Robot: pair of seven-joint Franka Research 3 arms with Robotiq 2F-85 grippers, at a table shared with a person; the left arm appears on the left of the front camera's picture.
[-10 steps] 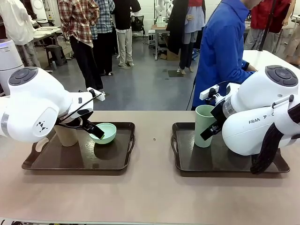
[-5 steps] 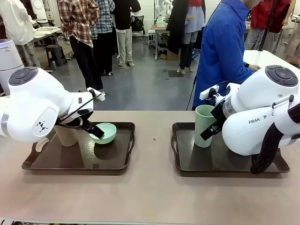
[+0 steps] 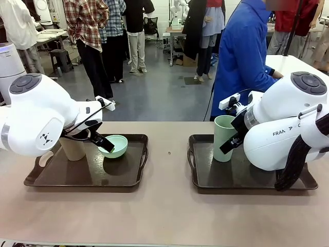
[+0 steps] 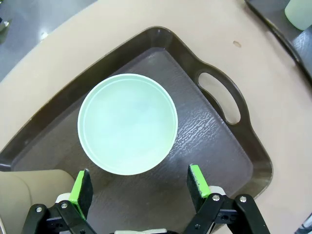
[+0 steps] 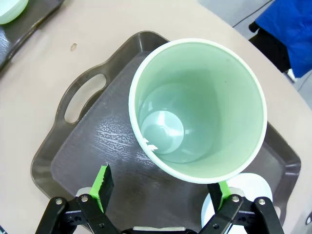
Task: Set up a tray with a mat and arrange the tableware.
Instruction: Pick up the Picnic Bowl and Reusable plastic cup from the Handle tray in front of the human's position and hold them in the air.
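Unmoved: left end effector (image 4: 139, 178) apart by bowl (image 4: 127, 123), right end effector (image 5: 162, 184) apart by cup (image 5: 197, 107)

A tan cup (image 3: 72, 148) and mint bowl (image 3: 114, 146) are stood upright on the left tray (image 3: 144, 155); a sage green cup (image 3: 224, 138) is stood upright on the right tray (image 3: 191, 160).

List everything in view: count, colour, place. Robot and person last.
Table: one, tan, underneath.
Left tray: one, dark brown, robot's left.
Right tray: one, dark brown, robot's right.
Mint bowl: one, mint green, on left tray.
Tan cup: one, tan, left tray.
Sage cup: one, sage green, right tray.
Pale bowl: one, whitish, right tray, partly hidden.
Person: one, blue top, far side.
Left gripper: one, black, green pads, open at mint bowl.
Right gripper: one, black, green pads, open at sage cup.
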